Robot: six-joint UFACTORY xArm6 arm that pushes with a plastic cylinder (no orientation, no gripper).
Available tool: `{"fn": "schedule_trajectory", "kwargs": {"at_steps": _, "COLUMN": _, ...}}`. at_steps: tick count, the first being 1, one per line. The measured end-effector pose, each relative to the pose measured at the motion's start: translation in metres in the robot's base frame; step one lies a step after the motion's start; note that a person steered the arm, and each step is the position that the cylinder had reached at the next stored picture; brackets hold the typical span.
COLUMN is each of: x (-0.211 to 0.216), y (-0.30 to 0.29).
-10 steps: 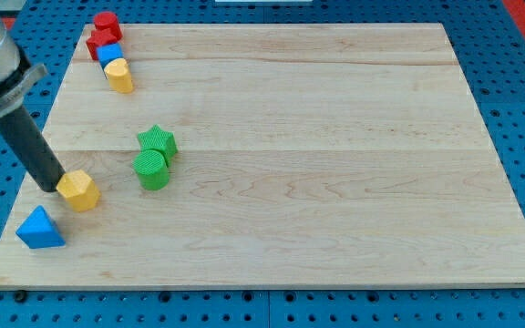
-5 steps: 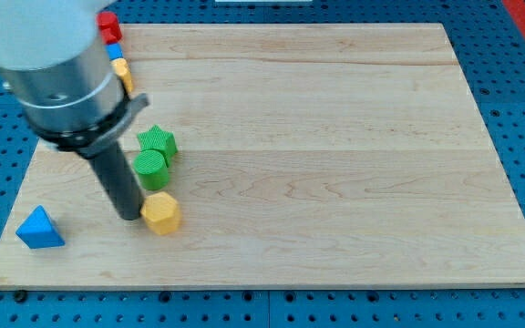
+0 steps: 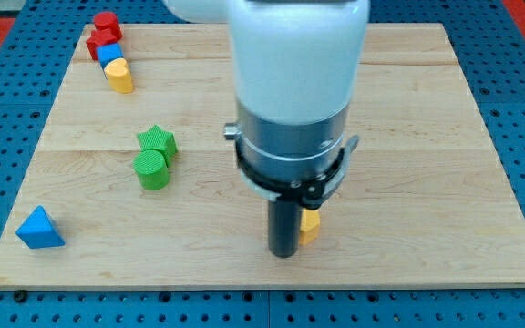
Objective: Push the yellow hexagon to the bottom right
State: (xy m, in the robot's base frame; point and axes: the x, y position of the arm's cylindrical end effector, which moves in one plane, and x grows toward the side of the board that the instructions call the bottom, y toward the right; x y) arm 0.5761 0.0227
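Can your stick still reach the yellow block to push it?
Yes, it looks so. My tip sits right against the yellow block, on its left in the view. My own arm hides most of the block, but nothing stands between them, and the board to its right looks free.

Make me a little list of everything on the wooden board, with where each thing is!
Yellow hexagon: near the view's bottom, a bit right of the middle, mostly hidden behind the rod
My tip: touching the hexagon's left side
Green star: left of the middle
Green cylinder: just below the star, touching it
Blue triangle: bottom left corner
Red blocks: top left corner, shapes unclear
Small blue block: just below the red ones
Second yellow block: below the small blue one
Board: light wood
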Motion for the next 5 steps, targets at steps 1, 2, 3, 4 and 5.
{"fn": "schedule_trajectory", "kwargs": {"at_steps": 1, "x": -0.015, "y": -0.012}}
{"fn": "schedule_trajectory", "kwargs": {"at_steps": 2, "x": -0.02, "y": 0.0}}
{"fn": "schedule_trajectory", "kwargs": {"at_steps": 3, "x": -0.034, "y": 0.012}}
{"fn": "schedule_trajectory", "kwargs": {"at_steps": 4, "x": -0.043, "y": 0.021}}
{"fn": "schedule_trajectory", "kwargs": {"at_steps": 5, "x": -0.056, "y": 0.032}}
